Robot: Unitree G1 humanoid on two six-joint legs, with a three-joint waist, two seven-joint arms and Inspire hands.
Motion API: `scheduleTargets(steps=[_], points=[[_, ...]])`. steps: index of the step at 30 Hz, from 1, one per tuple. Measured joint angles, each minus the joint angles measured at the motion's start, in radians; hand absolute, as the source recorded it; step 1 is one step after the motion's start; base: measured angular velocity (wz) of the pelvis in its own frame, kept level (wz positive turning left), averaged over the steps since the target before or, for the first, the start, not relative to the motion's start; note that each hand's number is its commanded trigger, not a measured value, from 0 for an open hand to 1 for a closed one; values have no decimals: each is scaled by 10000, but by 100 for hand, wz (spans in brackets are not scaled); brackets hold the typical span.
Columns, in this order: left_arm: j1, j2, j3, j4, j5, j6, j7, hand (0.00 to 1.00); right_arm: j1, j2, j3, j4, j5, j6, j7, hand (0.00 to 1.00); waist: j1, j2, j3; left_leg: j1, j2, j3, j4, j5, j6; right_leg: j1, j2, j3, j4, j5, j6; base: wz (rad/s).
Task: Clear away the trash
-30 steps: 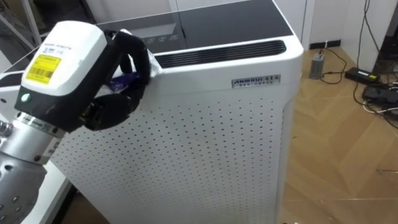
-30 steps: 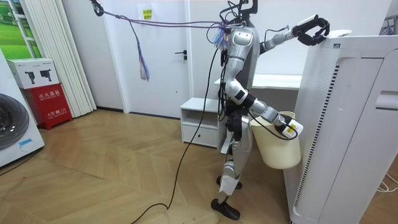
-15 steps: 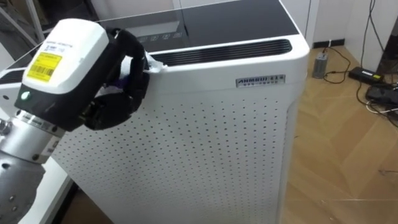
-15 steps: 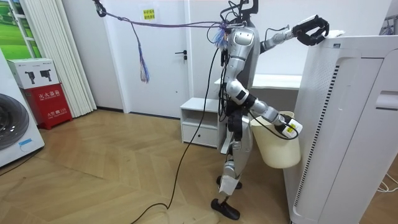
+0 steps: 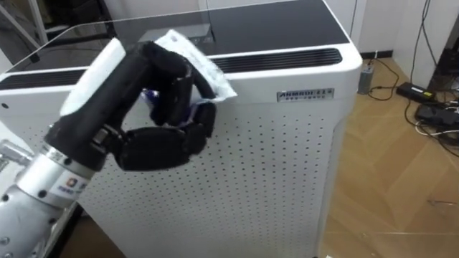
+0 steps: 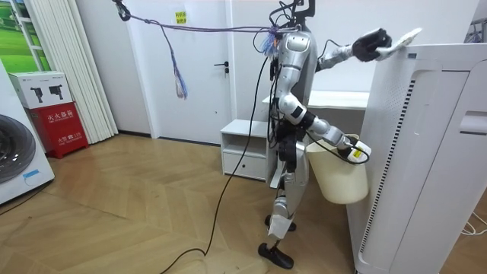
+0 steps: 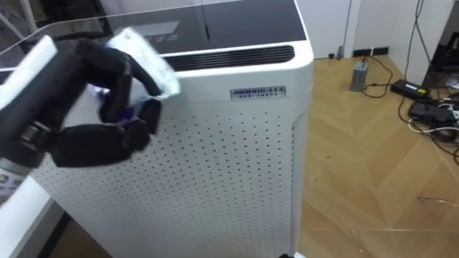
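Note:
My left hand [image 5: 161,132] is raised in front of the top edge of a tall white appliance [image 5: 272,165] with a perforated front and a dark glass top. Its fingers are curled round a crumpled white wrapper [image 5: 197,61] with blue print, which sticks out above the hand. In the room view the left hand [image 6: 367,44] holds the wrapper [image 6: 403,39] just off the appliance's upper corner. My right hand [image 6: 351,151] hangs low at hip height, shut on the rim of a cream bucket [image 6: 338,179].
I stand close to the appliance [image 6: 426,152] on a wooden floor. Cables and a power strip [image 5: 430,100] lie on the floor to my right. A low white cabinet [image 6: 247,148], a red box [image 6: 57,125] and a washing machine [image 6: 15,160] stand behind me.
My left hand has turned and shifted, with the wrapper still at the appliance's top edge. The bucket hand has barely moved.

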Motion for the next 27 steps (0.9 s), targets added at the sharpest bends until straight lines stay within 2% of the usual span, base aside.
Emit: scheduleTargets(steps=[2, 5, 7, 9, 13, 16, 21, 24, 27], points=[[107, -4, -908, -1, -261, 85, -688, 100, -127, 84, 167, 59, 42, 0, -8, 100, -40, -45, 23, 10, 13, 40, -16, 0, 0, -15, 14, 37, -5, 26, -3, -7], [113, -28, -1713, -9, -406, 120, -1485, 100, -291, 79, 354, 113, 41, -1, -66, 100, -176, -46, 27, -68, 22, 26, -27, 0, 0, -110, 27, 69, -9, 39, -7, -2], [113, -95, -1906, -36, -737, 124, -1783, 100, -337, 41, 465, 112, 47, -1, -119, 100, -250, -35, 16, -100, 29, 49, -35, -1, 0, -211, 36, 98, 4, 39, -8, -3], [108, -229, -1971, -80, -1013, 125, -1915, 100, -387, 36, 523, 111, 64, -1, -126, 100, -271, -16, 4, -232, 35, 82, -9, -1, -1, -365, 46, 207, 16, 49, -19, -9], [110, -482, -2049, -78, -1412, 186, -2712, 100, -397, 1, 618, 105, 65, -1, -241, 100, -238, -31, 9, -222, 35, 286, -2, 0, -1, -429, 33, 358, 24, 50, -16, -11], [111, -750, -2048, -76, -1413, 195, -3127, 100, -400, 36, 646, 101, 64, -1, -313, 100, -229, -40, 15, -224, 33, 320, -5, 0, -1, -465, 36, 458, 30, 63, 6, -8], [151, -774, -2070, 163, -1398, 228, -3539, 100, -459, 46, 647, 63, 56, -1, -337, 100, -110, -27, 12, -336, 47, 404, -11, 1, 1, -701, 58, 558, 177, 85, -4, -8], [395, -733, -2133, 712, -1362, 227, -3484, 100, -561, 36, 698, 131, 90, -5, -429, 100, -109, -11, 12, -347, 50, 400, 6, 6, 11, -720, 52, 527, 233, 86, -5, 0], [575, -661, -2366, 1541, -1193, 228, -3442, 100, -1146, 53, 928, 884, 332, -14, -519, 100, -255, -22, 23, -591, 46, 369, 94, 25, 29, -936, 31, 485, 350, 93, -16, 4]])
